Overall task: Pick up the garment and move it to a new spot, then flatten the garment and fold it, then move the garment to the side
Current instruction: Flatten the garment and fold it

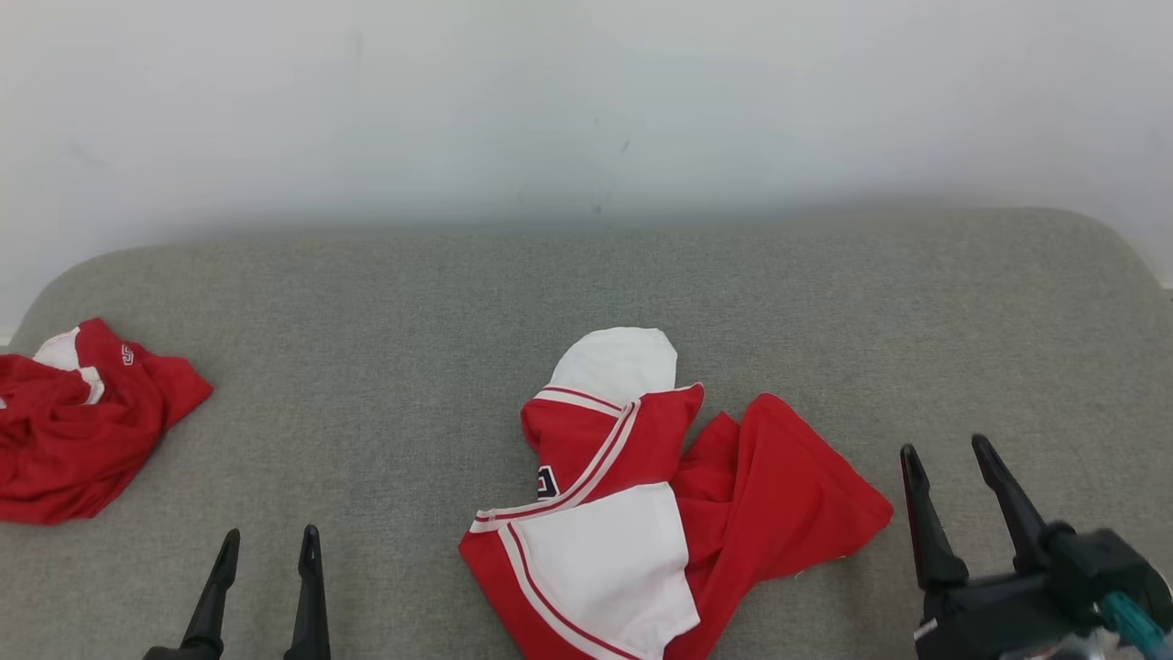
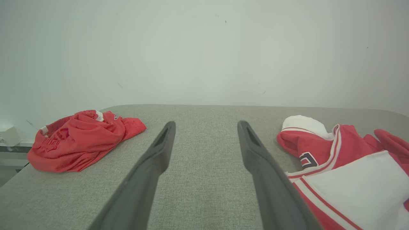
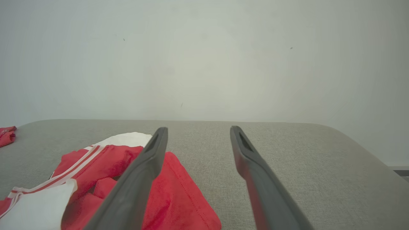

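A crumpled red and white garment (image 1: 641,495) lies near the front middle of the grey padded table (image 1: 412,321); the left wrist view has the garment (image 2: 345,166) at its right, and the right wrist view has the garment (image 3: 105,179) at its lower left. My right gripper (image 1: 948,449) stands open just to the right of it, with nothing between its fingers (image 3: 246,150). Well to the garment's left, my left gripper (image 1: 269,536) is open and empty at the front edge, its fingers (image 2: 159,147) over bare table.
A second red garment (image 1: 78,417) lies bunched at the table's far left edge, seen as a heap (image 2: 80,137) in the left wrist view. A pale wall (image 1: 586,110) rises behind the table. The table's corners are rounded.
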{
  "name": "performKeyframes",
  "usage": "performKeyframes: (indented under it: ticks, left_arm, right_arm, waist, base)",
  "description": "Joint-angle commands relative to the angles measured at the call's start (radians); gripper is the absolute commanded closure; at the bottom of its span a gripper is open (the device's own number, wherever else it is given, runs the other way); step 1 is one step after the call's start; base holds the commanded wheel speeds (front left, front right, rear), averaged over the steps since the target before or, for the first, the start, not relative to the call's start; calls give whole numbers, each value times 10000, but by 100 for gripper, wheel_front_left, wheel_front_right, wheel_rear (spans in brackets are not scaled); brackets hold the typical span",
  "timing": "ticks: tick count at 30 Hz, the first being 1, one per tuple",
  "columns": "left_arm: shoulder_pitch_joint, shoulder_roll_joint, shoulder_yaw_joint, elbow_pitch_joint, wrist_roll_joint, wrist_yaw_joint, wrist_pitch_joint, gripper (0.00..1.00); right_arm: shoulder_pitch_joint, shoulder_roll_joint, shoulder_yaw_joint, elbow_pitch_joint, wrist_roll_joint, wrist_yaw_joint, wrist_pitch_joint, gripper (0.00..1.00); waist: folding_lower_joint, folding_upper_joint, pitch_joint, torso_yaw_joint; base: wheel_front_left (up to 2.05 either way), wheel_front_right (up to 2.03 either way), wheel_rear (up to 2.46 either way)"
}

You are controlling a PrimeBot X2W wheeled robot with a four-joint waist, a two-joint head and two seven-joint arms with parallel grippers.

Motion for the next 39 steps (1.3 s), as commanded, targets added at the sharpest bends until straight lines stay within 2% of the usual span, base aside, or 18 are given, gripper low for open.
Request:
performKeyframes:
  ticks: [1,9,18,27,33,39]
  left_arm:
    - [168,19,-2,-50,44,14,-33,0]
    - [257,33,39,-136,33,13,-33,0]
    - [194,105,-184,-44,60,12,-33,0]
    - [-1209,640,-2323,498,-37,12,-33,0]
    - [-2656,964,-4130,1304,-378,13,80,0]
    - [-3926,1400,-5854,1985,-952,16,686,0]
  right_arm:
    - [375,104,-116,-281,-69,-22,-6,0]
    - [1817,503,-639,-1500,-284,-22,-7,0]
    - [1936,696,-533,-1507,-326,-22,-7,0]
    - [1662,811,-365,-1304,-228,-22,-7,0]
    - [1400,834,-316,-1178,-218,-22,-7,0]
    - [1248,912,-365,-1036,-234,-22,-7,0]
  waist:
    - [1,0,-95,-99]
    - [1,0,-146,-214]
    - [1,0,-103,-257]
    - [1,0,267,-455]
    - [1,0,676,-886]
    - [1,0,978,-1350]
  base:
    - [0,0,0]
    - [0,0,0]
    - [0,0,0]
    - [0,0,0]
    - [0,0,0]
    - [0,0,0]
